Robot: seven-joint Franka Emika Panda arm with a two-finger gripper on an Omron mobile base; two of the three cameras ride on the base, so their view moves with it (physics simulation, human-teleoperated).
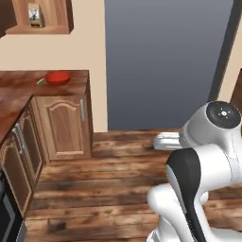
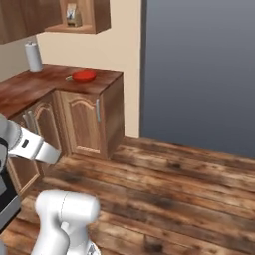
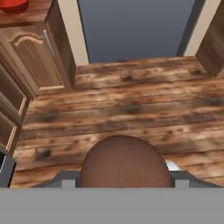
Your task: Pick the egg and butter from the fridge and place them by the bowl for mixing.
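Egg (image 3: 126,161) sits snug between the hand's (image 3: 127,181) part-open fingers, carried above the wooden floor. Fridge (image 1: 165,61) door is out of view. Carrying step, I'd say; next, swing over to the bench (image 1: 19,87) and set it beside the bowl (image 1: 57,78).

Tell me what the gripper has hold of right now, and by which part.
The gripper holds the small reddish-brown rounded egg, clasped across its sides between the fingers.

One egg (image 3: 126,161), one red bowl (image 1: 57,78), one paper-towel roll (image 2: 34,56), one grey opening in the wall.
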